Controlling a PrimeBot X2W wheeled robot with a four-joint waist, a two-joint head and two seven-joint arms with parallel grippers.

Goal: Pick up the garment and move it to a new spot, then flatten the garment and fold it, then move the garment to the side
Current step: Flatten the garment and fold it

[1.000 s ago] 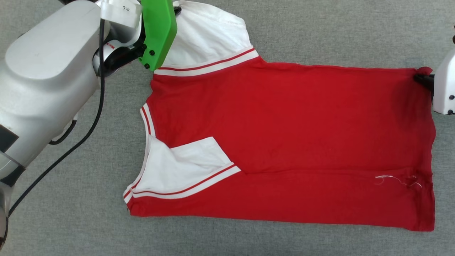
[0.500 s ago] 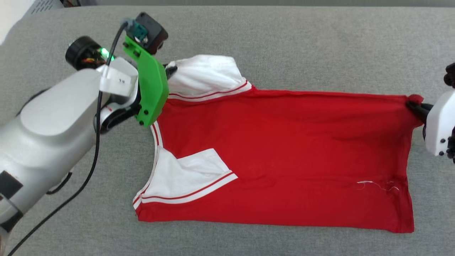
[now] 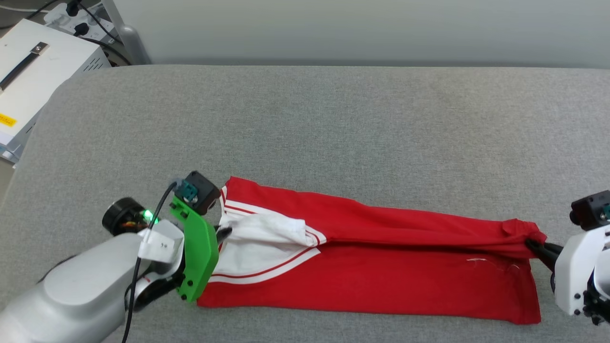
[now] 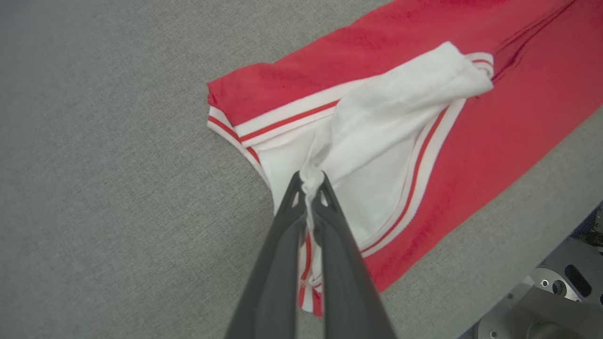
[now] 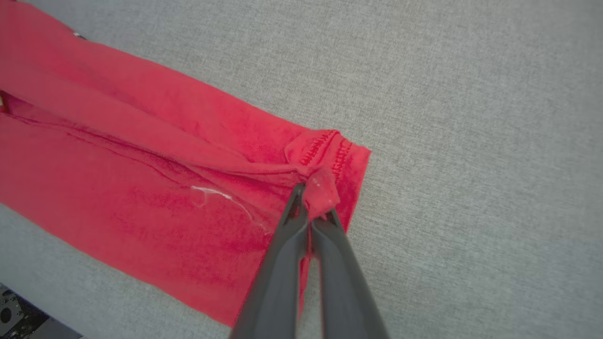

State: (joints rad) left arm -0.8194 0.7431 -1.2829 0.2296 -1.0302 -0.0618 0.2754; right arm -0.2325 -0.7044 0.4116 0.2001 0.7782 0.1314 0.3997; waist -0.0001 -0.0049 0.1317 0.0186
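Head view: L pincer (image 3: 227, 232) clamped on garment (image 3: 405, 281) sleeve, R pincer (image 3: 532, 245) clamped on hem corner.

The garment (image 3: 381, 281) is soft, matt knit cloth. The bench (image 3: 333, 128) is covered in coarse, matt woven fabric. The left end effector (image 4: 311, 181) has fingers (image 4: 278, 268) of smooth, dull dark plastic; its green bracket (image 3: 200, 252) is smooth plastic, faintly shiny.

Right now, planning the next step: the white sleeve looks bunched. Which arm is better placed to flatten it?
Likely left: the left gripper is shut on the white sleeve; the right gripper pinches the T-shirt at its opposite hem corner.
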